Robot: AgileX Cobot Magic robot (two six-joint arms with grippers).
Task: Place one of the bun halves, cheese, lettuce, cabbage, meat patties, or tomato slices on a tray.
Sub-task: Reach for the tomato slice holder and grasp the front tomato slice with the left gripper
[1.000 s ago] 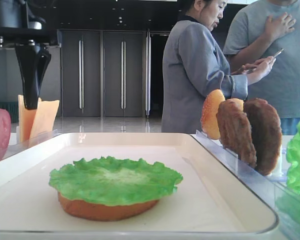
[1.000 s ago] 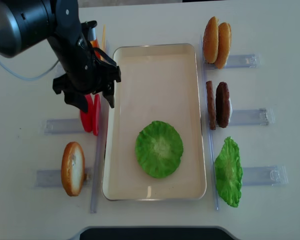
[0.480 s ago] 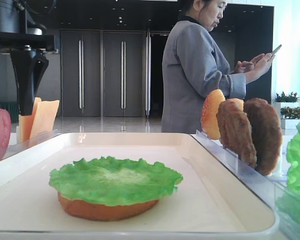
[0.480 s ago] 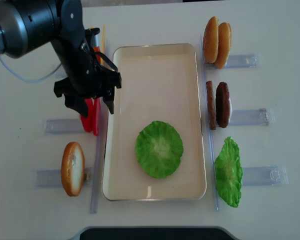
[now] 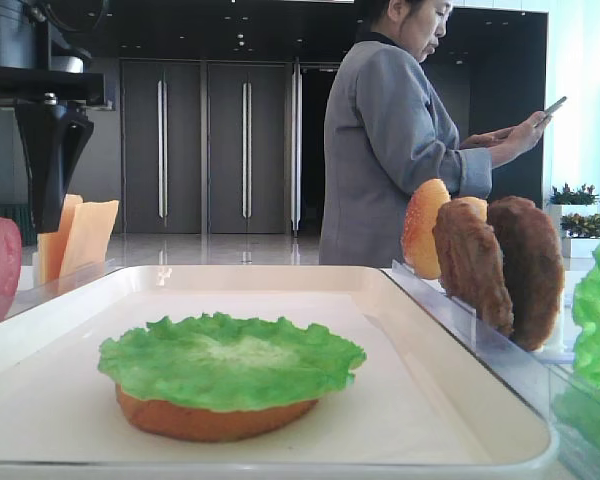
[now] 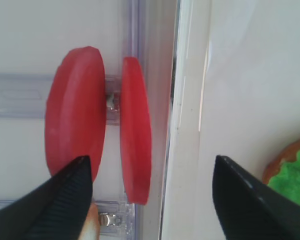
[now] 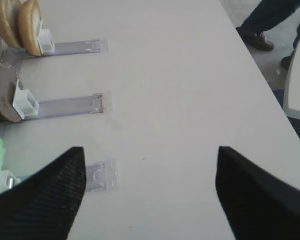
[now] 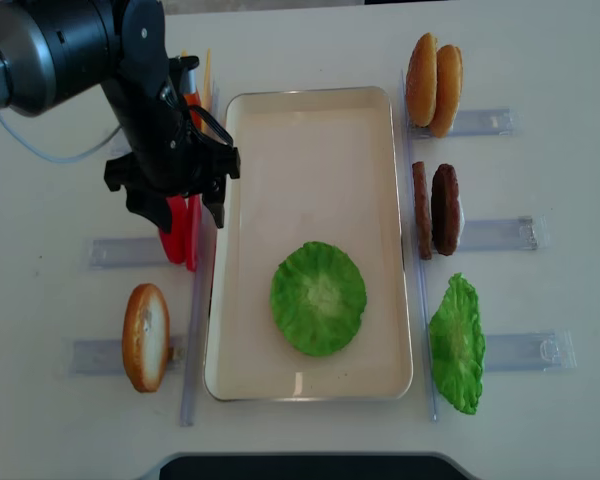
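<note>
Nearest on the tray (image 8: 310,130): lettuce (image 8: 318,298) lying flat over a flat bun half (image 5: 215,418), toward the near end. Left of the tray rim, two tomato slices (image 6: 102,127) stand on edge in a clear holder (image 8: 120,250). Left gripper (image 8: 170,200) hovers over them, jaws spread wide, nothing held. Right side: meat patties (image 8: 436,209) upright in their holder. Right gripper (image 7: 150,200) over bare table, fingers wide apart, empty

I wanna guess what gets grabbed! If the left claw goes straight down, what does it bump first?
Probably the tomato slices: the open left claw hangs right above them, though its far finger might meet the tray rim.
</note>
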